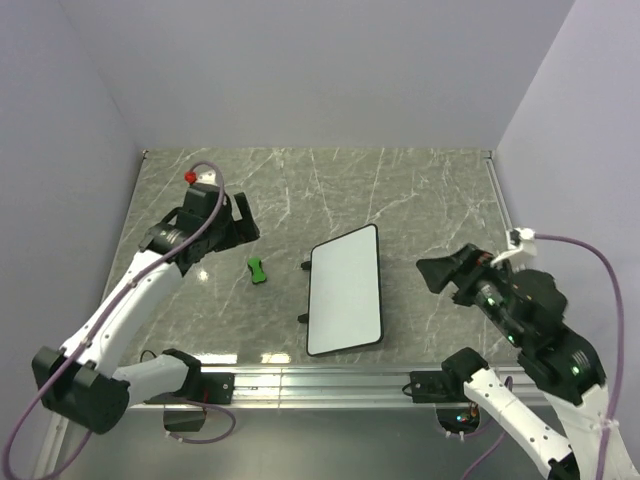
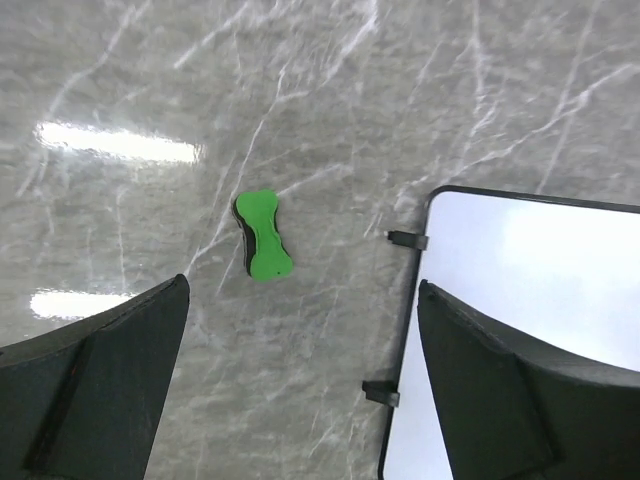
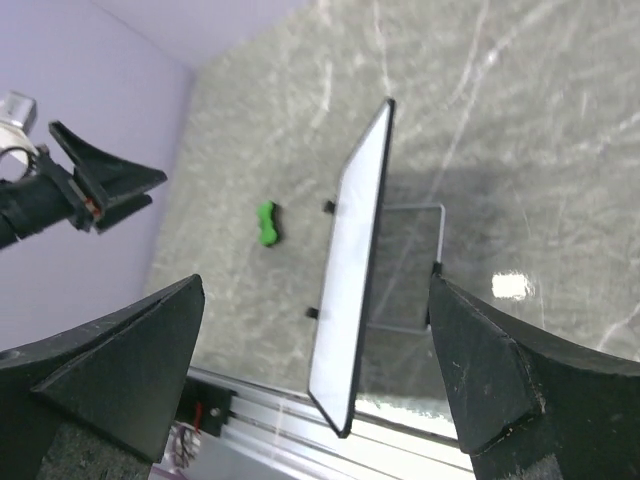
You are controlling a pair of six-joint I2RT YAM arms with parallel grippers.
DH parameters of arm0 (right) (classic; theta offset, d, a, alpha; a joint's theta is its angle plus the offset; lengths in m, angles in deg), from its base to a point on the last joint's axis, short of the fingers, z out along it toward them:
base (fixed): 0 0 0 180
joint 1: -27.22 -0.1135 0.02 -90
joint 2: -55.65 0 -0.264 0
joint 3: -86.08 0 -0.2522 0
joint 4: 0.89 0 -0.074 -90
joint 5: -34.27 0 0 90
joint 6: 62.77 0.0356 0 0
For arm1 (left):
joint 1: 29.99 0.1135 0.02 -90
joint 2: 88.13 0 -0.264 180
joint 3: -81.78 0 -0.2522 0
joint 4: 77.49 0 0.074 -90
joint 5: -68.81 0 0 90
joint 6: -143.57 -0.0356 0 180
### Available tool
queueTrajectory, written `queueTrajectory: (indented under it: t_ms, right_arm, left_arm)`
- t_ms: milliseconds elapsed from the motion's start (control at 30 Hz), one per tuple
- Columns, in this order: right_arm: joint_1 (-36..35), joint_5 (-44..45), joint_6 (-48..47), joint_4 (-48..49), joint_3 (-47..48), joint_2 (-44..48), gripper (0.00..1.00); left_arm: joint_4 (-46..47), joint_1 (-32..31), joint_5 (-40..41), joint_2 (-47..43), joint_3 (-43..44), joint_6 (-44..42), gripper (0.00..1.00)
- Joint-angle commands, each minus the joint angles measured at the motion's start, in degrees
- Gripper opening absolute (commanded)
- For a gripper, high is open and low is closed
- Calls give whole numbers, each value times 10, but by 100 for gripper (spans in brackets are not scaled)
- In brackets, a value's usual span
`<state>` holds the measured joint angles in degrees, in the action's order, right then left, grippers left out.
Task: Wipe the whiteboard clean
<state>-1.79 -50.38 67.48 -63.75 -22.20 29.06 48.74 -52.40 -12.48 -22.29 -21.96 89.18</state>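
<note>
The whiteboard (image 1: 345,290) sits in the middle of the grey marble table, white with a thin black frame and small black feet on its left edge. Its face shows no marks. It also shows in the left wrist view (image 2: 530,260) and, nearly edge-on, in the right wrist view (image 3: 355,250). A small green eraser (image 1: 258,270) lies on the table just left of the board, seen too in the left wrist view (image 2: 262,236) and the right wrist view (image 3: 268,223). My left gripper (image 1: 245,220) is open and empty above the eraser's far left. My right gripper (image 1: 432,272) is open and empty, right of the board.
An aluminium rail (image 1: 320,385) runs along the table's near edge by the arm bases. Lilac walls close in the table at the back and both sides. Purple cables trail from both arms.
</note>
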Motion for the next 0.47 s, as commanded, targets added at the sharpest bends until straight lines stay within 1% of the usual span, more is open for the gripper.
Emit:
queueTrajectory:
  t_ms: [0,167,333,367,433]
  right_arm:
    - [-2,15,-8,-22,22,15,100]
    - [-2,0,-4,-28,3,36,100]
    - [-2,-30,-35,-7,-13,38,100]
    - [-1,-33,-41,-6,-10,34,100]
    - [-3,-28,-51,-9,-4,20,100]
  left_arm:
    - [-38,1,7,-33,44,-20,100]
    - [-57,1,19,-65,70,-20,99]
    - [-73,1,39,-83,83,-17,99]
    - [-75,1,49,-84,86,-18,99]
    - [-83,1,100,-88,92,-28,99]
